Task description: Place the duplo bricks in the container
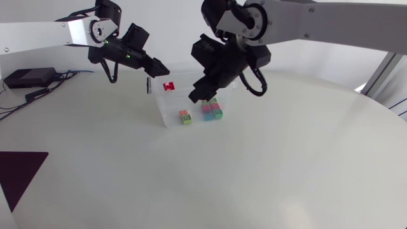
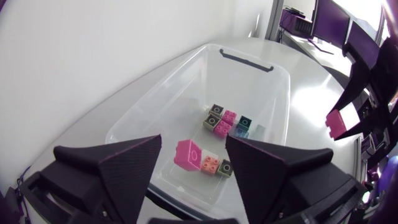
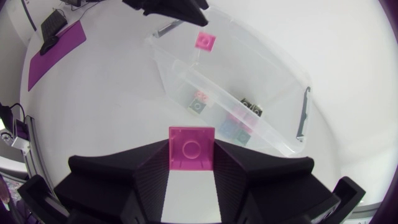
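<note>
A robotics lab, set up for manipulation trials: the left arm point(image 1: 57, 32) and the right arm point(image 1: 318, 22), both of pale links with black joints, come in from either side over a broad, plain white desk point(image 1: 254, 178) with a rounded edge; the things laid out are test props, a clear plastic container point(image 1: 159, 102) with a few coloured duplo bricks point(image 1: 212, 111) inside. A black electronics box point(image 1: 28, 77) with loose cables point(image 1: 41, 92) sits on the desk by the left arm; a purple mat point(image 1: 19, 172) lies at its near edge
</note>
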`<state>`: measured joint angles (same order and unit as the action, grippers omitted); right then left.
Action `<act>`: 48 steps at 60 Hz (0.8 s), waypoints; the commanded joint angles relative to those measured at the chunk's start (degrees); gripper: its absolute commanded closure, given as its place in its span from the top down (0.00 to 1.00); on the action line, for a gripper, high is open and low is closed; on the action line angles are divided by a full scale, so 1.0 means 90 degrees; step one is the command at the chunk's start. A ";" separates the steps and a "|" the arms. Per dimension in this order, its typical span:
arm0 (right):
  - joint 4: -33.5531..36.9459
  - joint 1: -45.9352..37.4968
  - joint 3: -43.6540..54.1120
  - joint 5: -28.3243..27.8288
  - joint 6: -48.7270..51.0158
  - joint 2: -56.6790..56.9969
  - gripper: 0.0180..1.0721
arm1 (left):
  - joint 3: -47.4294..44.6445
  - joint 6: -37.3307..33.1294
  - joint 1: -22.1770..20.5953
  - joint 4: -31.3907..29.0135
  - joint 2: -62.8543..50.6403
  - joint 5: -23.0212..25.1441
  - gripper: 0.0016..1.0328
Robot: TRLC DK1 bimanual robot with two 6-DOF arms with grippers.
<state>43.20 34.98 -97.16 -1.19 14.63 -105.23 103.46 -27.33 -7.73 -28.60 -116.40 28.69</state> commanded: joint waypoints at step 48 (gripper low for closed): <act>-0.1988 -0.0557 -0.2720 0.0289 -0.0386 -0.2790 0.85 | -0.3234 0.0478 -0.0030 -0.1061 0.4593 -0.1674 0.97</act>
<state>23.97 29.56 -119.96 0.91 11.77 -129.93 78.11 -23.94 -8.97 -38.52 -79.75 14.20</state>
